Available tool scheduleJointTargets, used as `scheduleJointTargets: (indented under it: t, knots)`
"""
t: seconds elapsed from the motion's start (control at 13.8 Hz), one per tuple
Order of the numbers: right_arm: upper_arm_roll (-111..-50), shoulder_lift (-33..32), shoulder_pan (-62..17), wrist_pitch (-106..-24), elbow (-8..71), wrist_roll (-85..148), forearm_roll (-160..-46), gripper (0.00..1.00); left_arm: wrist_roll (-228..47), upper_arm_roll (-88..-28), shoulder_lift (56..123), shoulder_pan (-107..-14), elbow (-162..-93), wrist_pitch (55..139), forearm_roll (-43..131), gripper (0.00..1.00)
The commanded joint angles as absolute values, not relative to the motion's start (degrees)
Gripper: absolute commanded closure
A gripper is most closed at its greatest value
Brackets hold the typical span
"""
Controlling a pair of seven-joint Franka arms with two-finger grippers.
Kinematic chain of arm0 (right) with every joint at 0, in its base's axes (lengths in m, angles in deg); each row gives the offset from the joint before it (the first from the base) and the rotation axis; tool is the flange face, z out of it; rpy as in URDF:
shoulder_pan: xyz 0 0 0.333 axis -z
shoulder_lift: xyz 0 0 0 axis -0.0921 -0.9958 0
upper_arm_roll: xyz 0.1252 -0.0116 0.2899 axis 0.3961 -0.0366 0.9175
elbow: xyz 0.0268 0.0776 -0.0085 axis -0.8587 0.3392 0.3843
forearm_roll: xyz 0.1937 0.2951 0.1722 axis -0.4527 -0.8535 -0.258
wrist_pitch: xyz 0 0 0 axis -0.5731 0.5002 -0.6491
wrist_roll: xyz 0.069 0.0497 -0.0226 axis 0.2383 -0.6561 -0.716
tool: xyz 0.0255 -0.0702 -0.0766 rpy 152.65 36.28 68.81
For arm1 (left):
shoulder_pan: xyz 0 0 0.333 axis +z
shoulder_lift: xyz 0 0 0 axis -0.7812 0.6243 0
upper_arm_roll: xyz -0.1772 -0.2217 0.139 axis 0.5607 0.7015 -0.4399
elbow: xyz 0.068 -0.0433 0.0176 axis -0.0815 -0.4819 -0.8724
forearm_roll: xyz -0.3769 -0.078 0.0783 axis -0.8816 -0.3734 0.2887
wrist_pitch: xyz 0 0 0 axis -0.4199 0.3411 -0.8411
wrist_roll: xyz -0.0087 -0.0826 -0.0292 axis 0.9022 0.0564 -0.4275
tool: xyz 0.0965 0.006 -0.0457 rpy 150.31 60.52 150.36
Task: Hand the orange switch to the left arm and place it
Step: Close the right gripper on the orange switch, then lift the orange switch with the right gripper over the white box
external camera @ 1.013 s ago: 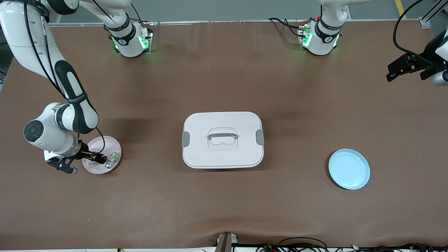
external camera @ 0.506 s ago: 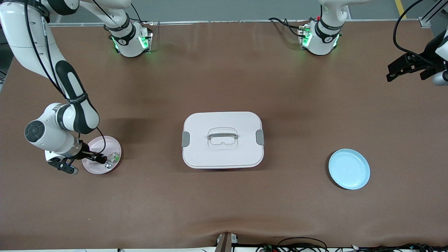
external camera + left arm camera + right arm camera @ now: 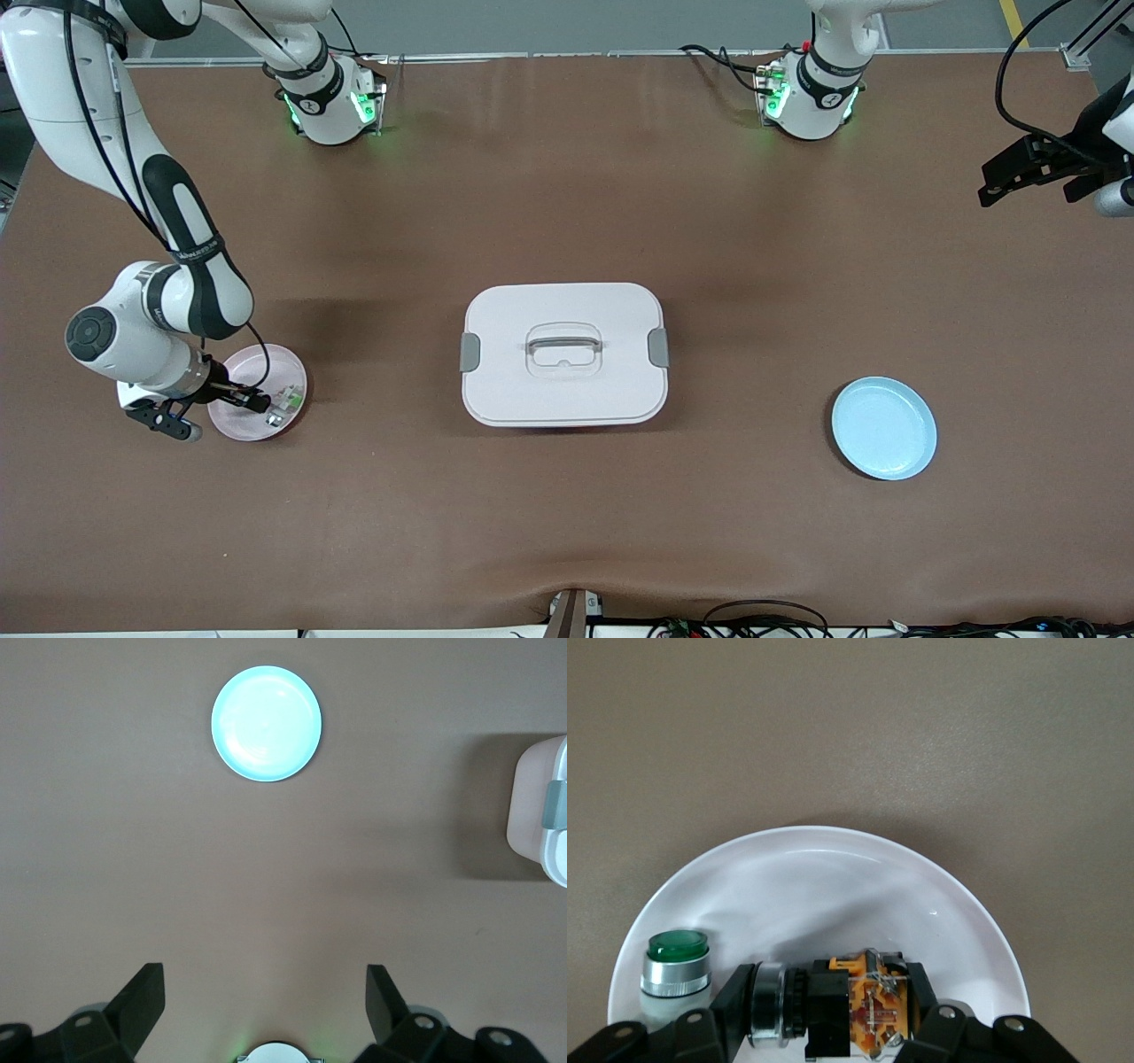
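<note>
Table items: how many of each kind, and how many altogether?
Plates: 2, pink and blue
Switches: 2, orange switch and green switch, both on the pink plate
Box: 1, white box
Total: 5

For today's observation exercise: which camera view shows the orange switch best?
The right wrist view: the orange switch fills the foreground between the right claw's fingers over the pink plate. The front view shows only a dark speck; the left wrist view shows none.
</note>
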State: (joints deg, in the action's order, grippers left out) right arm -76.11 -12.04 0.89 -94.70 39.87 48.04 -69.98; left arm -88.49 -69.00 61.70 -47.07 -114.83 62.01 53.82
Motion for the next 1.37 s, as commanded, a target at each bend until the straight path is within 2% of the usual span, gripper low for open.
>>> scheduleJointTargets:
  t: [0.0, 0.29, 0.43, 0.58, 0.94, 1.3]
  knots:
    - [-75.62, -12.51, 1.04, -91.97, 39.24, 48.77, -71.27, 1.0, -87.47, -69.16, 61.79, -46.97, -113.75, 61.16, 53.22, 0.0]
    - [-75.71, -9.61, 0.87, -72.58, 31.71, 51.47, -79.34, 1.0, -87.47, -69.25, 62.14, -46.97, -113.75, 61.51, 53.22, 0.0]
    - [-75.62, -9.25, 0.61, -60.89, 25.21, 58.4, -79.71, 1.0, -87.56, -69.25, 62.14, -46.97, -113.75, 61.6, 53.22, 0.0]
    - [-75.27, -8.47, -0.7, -53.04, 20.63, 65.52, -80.06, 1.0, -87.65, -69.16, 62.14, -46.97, -113.75, 61.6, 53.31, 0.0]
    - [-71.07, -2.41, -5.45, -48.79, 19.99, 88.44, -86.82, 1.0, -87.65, -69.16, 62.06, -46.97, -113.75, 61.51, 53.31, 0.0]
    - [-66.31, -2.4, -11.51, -49.67, 16.48, 111.13, -90.43, 1.0, -88.0, -69.16, 61.88, -46.97, -113.75, 61.51, 53.4, 0.0]
